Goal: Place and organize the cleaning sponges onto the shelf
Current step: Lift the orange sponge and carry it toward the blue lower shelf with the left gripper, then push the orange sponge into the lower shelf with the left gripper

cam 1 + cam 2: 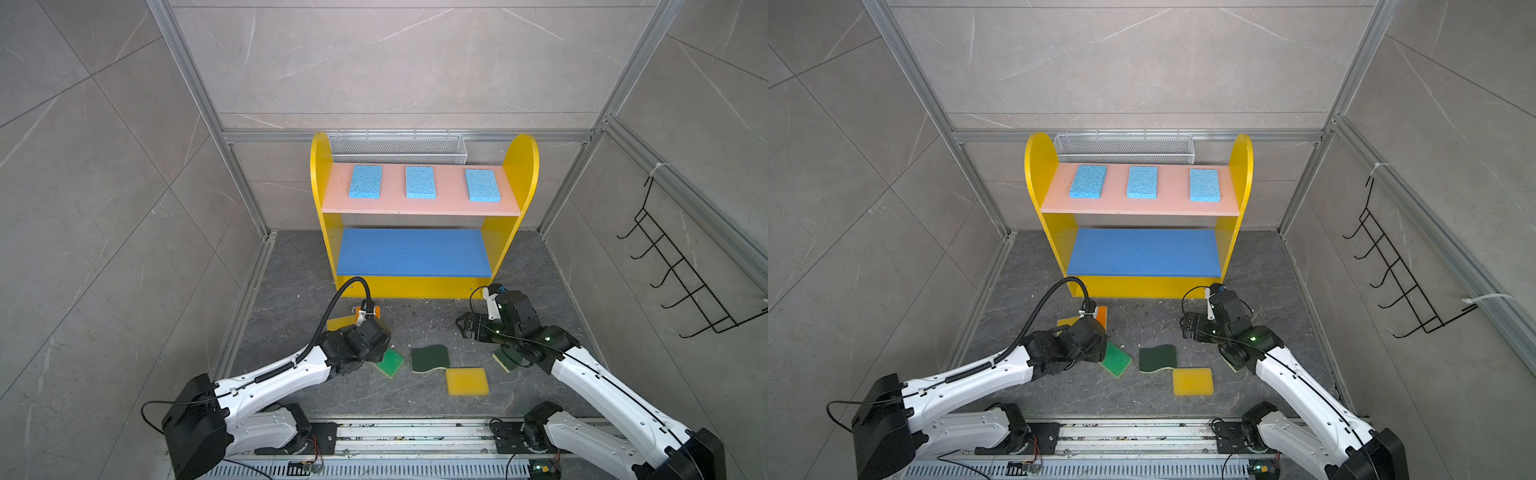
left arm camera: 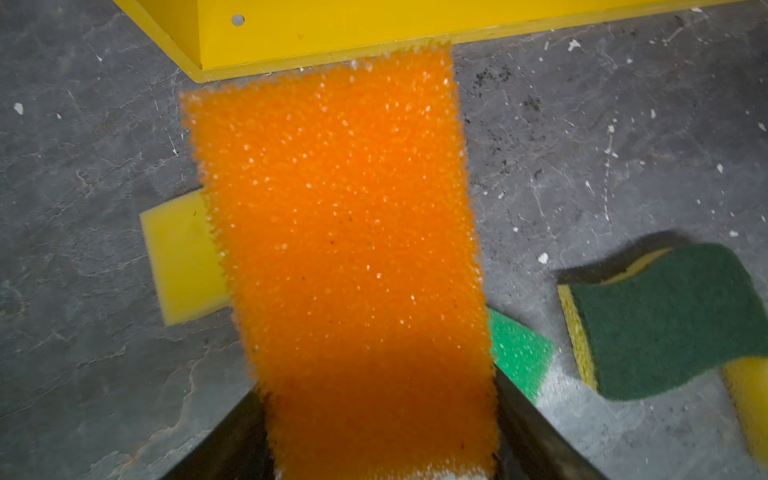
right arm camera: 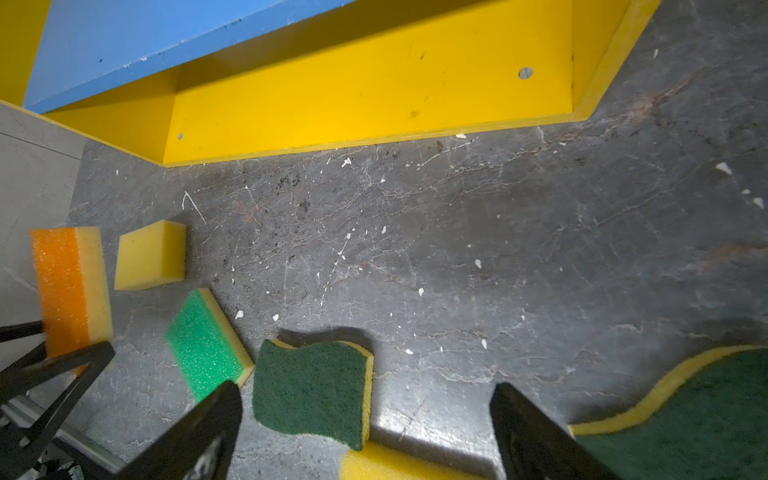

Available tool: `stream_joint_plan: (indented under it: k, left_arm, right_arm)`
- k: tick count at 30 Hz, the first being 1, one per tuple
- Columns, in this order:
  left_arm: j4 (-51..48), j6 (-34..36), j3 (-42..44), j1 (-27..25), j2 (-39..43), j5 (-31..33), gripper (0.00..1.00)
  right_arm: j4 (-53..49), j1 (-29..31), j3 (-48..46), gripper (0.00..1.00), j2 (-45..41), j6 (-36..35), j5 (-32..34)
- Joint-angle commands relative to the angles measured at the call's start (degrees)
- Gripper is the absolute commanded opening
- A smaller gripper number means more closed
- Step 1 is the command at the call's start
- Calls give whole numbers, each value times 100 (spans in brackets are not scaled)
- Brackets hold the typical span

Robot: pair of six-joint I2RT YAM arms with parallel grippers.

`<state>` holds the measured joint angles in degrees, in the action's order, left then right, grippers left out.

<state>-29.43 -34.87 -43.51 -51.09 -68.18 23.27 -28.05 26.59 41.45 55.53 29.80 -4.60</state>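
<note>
The orange sponge, a rough orange face on pale yellow foam, is pinched at one short end by the left gripper. Its long axis aims at the shelf's front left corner, and it is seemingly clear of the floor. The right gripper gapes wide and empty before the shelf's right end.

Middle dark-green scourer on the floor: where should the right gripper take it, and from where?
Probably straight down with the right gripper, jaws spanning the wavy long edges of the dark-green scourer, mid-length: it lies flat, pad up.
</note>
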Motion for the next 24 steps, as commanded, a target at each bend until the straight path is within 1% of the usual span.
stream_joint_plan:
  k: [1, 4, 7, 11, 20, 24]
  left_arm:
    - [565, 349, 14, 567, -102, -471, 71]
    - [639, 581, -153, 811, -320, -533, 71]
    - [678, 814, -379, 928, -663, -634, 71]
    - [1001, 1023, -564, 1119, -1083, -822, 71]
    - [970, 1609, -1191, 1668, -1819, -981, 71]
    - [1052, 1801, -1325, 1811, -2007, -928, 71]
  right_arm:
    - [-101, -15, -49, 96, -136, -125, -50]
    - [-154, -16, -23, 96, -173, -145, -31]
    - [-174, -24, -31, 96, -217, -156, -9]
    - [-157, -26, -57, 96, -235, -155, 29]
    - [-183, -20, 27, 96, -54, -230, 104]
    - [-131, -24, 86, 96, 61, -247, 100]
